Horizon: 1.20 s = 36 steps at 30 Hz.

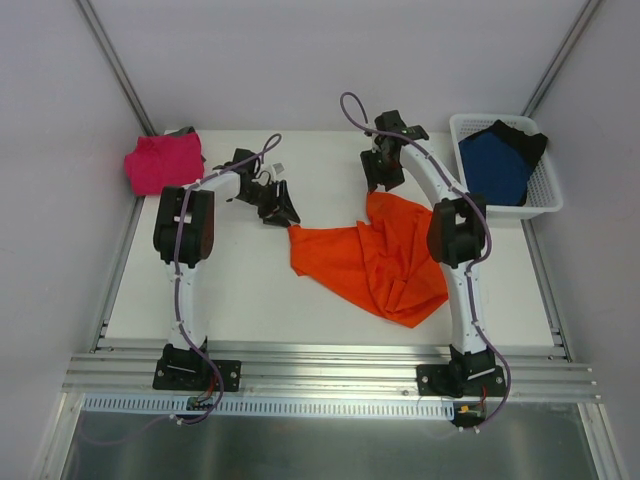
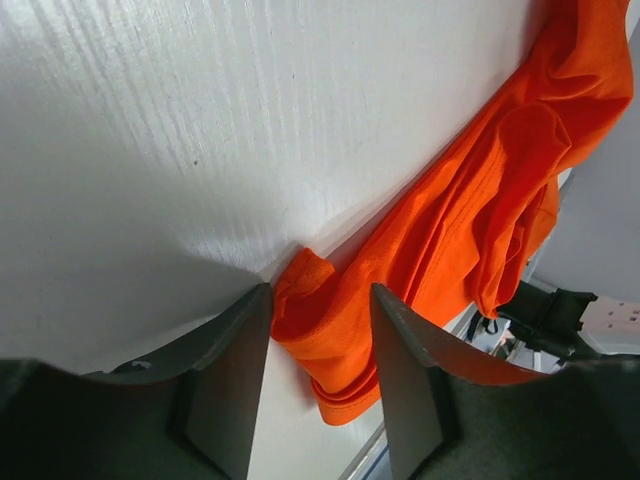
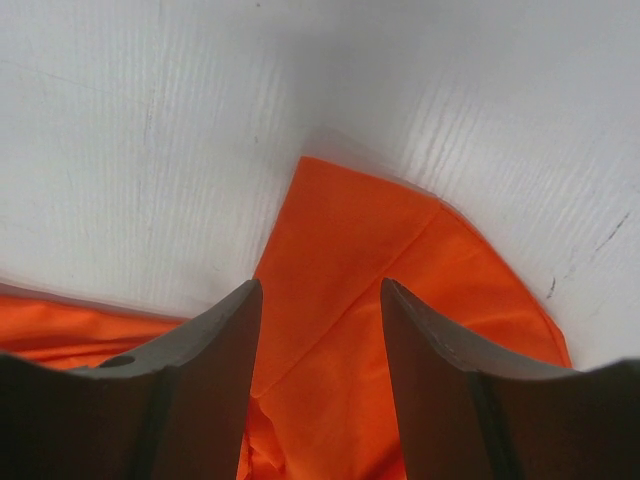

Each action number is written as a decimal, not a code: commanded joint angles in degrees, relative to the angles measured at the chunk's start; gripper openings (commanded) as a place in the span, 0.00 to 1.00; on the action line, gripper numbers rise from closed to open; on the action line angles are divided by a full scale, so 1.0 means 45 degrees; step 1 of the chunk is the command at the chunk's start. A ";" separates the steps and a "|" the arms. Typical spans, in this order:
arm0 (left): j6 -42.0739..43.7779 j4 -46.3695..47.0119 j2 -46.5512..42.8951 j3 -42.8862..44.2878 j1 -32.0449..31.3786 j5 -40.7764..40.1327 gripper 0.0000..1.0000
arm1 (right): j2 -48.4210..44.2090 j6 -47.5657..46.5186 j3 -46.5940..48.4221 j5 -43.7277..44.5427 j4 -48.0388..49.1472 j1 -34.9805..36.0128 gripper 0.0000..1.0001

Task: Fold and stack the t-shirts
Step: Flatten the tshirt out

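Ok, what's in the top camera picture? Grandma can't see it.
An orange t-shirt lies crumpled on the table, the left gripper and right gripper each at an edge of it. A pink t-shirt sits far left, a blue t-shirt in a white basket far right.

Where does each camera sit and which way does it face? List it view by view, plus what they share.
Top external: fixed above and behind the arm bases, looking down on the table; both arms show whole, flanking the orange t-shirt.
Left wrist: on the left arm, looking down past the left end effector, which straddles a bunched shirt corner.
Right wrist: on the right arm, looking down past the right end effector at a flat shirt corner.
Shared: all three show the orange t-shirt on the white table.
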 commanded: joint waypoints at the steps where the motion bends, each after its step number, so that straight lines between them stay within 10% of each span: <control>1: 0.0130 -0.0041 0.0553 0.0289 -0.0199 -0.0172 0.43 | -0.0217 0.0196 0.0595 -0.0176 -0.0113 0.0307 0.55; 22: -0.0084 -0.0022 0.0612 0.0310 -0.0277 -0.0504 0.00 | -0.0002 0.0118 0.0674 -0.0020 -0.0093 0.0464 0.54; 36: 0.0013 -0.0022 -0.1008 -0.0608 0.0094 -0.1051 0.00 | 0.0778 -0.0311 0.0654 0.0410 -0.0055 0.0484 0.54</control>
